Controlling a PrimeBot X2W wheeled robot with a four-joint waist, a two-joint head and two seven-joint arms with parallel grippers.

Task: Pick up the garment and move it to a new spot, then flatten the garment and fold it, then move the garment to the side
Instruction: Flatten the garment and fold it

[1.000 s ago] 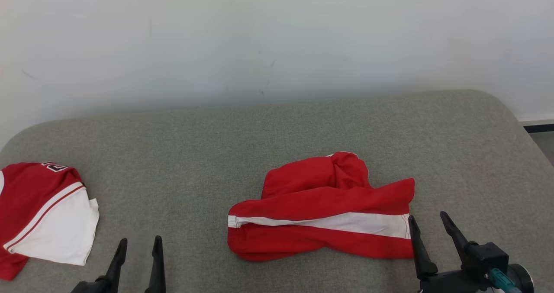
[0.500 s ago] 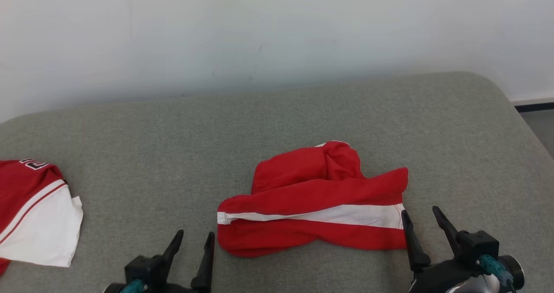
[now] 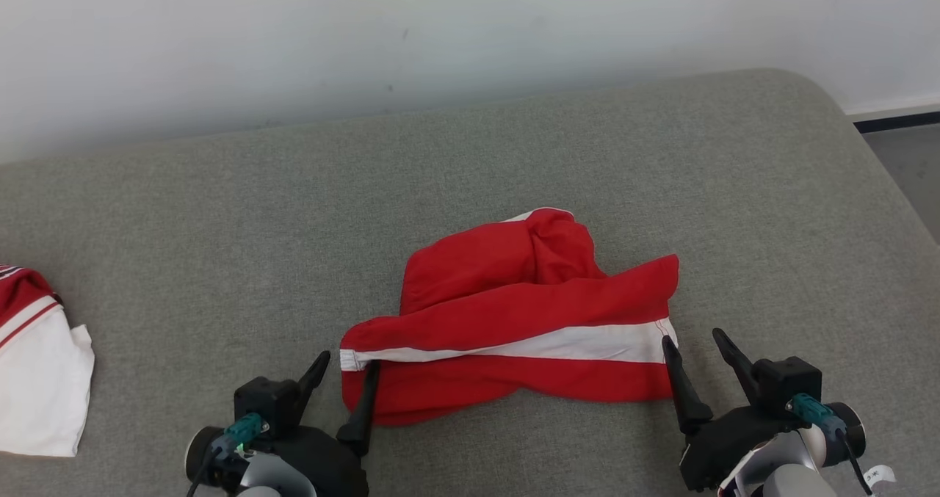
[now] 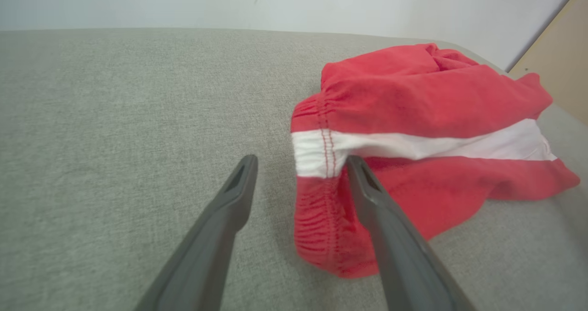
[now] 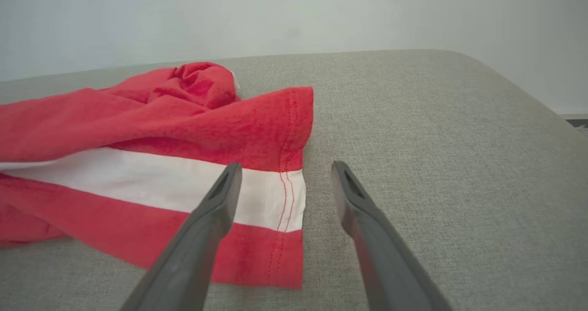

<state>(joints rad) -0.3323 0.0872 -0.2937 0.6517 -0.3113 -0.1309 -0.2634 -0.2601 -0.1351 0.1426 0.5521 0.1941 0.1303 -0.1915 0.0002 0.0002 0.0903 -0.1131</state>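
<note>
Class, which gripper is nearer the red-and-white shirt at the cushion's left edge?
Left. The left gripper lies right of the shirt; the right gripper is farther, beyond the red shorts.

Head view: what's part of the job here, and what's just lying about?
In the job:
garment, crumpled mid-pad
left gripper, open at its left end
right gripper, open at its right end

Lying about:
red-and-white top, at the left edge
pad, grey, just bears both

The black, long-fingered left gripper (image 3: 349, 360) and its twin, the right gripper (image 3: 692, 336), both reach forward, low and level, fingers spread apart.
</note>
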